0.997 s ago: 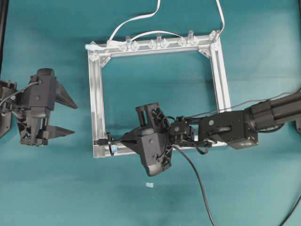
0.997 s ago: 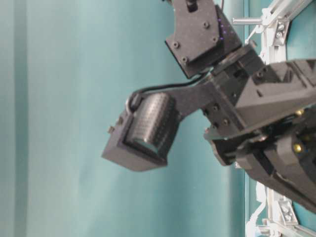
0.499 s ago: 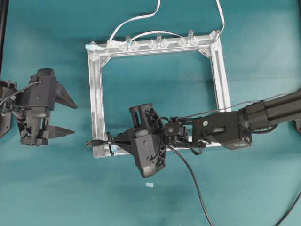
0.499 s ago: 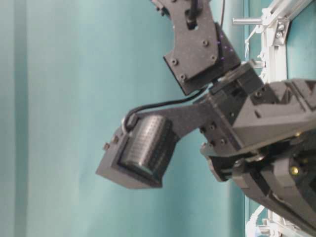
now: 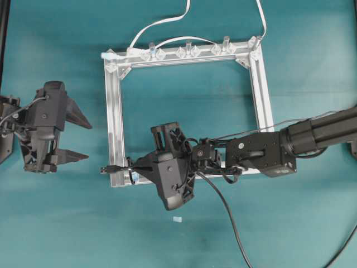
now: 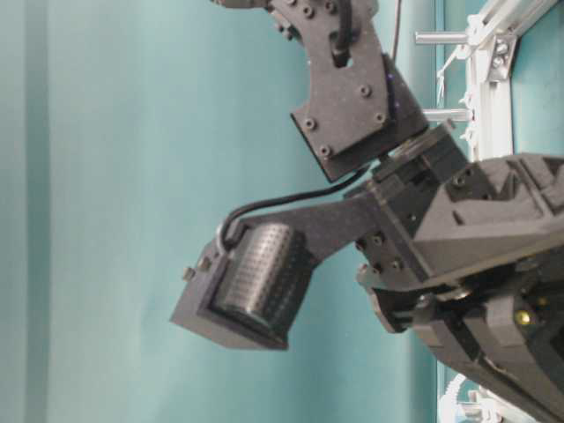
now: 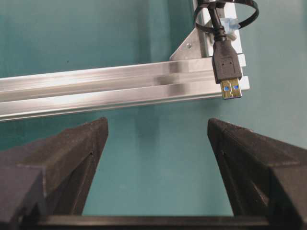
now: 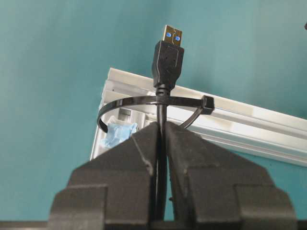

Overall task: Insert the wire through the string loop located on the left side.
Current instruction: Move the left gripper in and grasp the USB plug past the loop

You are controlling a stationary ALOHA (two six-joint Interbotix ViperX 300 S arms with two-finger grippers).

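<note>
Right gripper (image 5: 135, 166) clenched on the wire (image 8: 161, 143), holding it just behind the plug (image 8: 168, 56). Plug now sits through the string loop (image 8: 144, 103) at the near-left corner of the aluminium frame (image 5: 114, 123). Its tip pokes past the frame's outer left edge; a second ago it lay over the rail, so the right arm has carried it leftward. Pale-blue tab (image 8: 116, 134) sits beside the loop. Left gripper (image 5: 75, 137) unchanged: jaws released wide, empty, on the desk's left side, well apart from the frame. White cable (image 5: 162, 22) at the far edge, unchanged.
</note>
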